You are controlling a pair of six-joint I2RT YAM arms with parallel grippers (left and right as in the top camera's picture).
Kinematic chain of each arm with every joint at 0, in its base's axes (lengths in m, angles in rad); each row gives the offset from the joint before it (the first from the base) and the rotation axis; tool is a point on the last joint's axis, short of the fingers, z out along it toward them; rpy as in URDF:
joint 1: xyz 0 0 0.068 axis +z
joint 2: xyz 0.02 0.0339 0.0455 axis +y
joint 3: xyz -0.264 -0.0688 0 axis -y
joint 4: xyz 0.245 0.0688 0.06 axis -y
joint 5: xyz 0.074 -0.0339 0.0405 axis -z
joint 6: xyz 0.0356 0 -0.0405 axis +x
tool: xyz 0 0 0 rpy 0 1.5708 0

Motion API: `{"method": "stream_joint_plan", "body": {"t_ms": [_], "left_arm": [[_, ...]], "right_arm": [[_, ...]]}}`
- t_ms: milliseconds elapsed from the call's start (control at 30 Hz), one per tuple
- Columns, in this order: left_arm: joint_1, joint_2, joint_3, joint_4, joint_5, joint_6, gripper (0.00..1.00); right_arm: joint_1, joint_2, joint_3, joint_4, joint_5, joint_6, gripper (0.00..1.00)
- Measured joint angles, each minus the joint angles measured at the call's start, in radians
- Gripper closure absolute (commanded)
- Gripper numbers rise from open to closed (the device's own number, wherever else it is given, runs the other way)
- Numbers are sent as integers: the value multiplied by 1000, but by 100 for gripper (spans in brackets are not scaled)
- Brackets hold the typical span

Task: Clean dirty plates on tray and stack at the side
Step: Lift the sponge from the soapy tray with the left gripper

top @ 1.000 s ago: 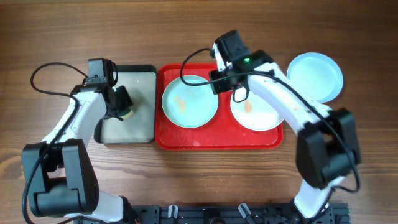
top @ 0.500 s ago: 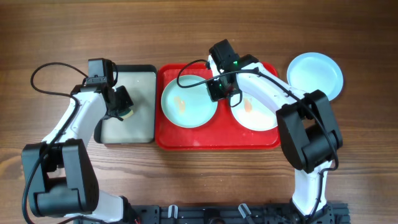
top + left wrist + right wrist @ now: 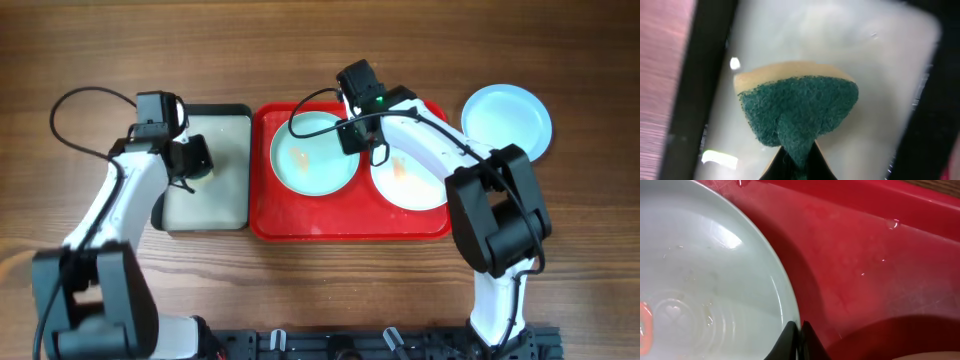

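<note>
A pale turquoise plate [image 3: 311, 157] with an orange smear lies at the left of the red tray [image 3: 350, 226]. My right gripper [image 3: 352, 140] is shut on its right rim; the wrist view shows the plate [image 3: 700, 280] pinched between the fingers [image 3: 800, 330] above the tray [image 3: 880, 270]. A white plate [image 3: 412, 180] with an orange smear lies at the tray's right. A clean turquoise plate [image 3: 507, 121] lies on the table to the right of the tray. My left gripper [image 3: 197, 160] is shut on a green and yellow sponge [image 3: 797, 107], over the black-rimmed tray [image 3: 208, 205].
The black-rimmed tray's pale inside [image 3: 880, 75] lies under the sponge. Cables run from both arms over the table. A black rail [image 3: 380, 345] runs along the table's front edge.
My right gripper came down to the turquoise plate's right rim and shut on it; the plate has shifted a little to the right. My left arm lifted slightly.
</note>
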Motion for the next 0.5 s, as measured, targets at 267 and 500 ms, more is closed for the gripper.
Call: {"method": "stream_joint_plan", "body": {"t_ms": [267, 500], "left_arm": [[-27, -197, 0, 1, 34, 79, 96], [-100, -197, 0, 44, 18, 90, 96]], "right_arm": [[-59, 0, 0, 0, -203, 2, 95], [-88, 0, 0, -18, -259, 8, 96]]}}
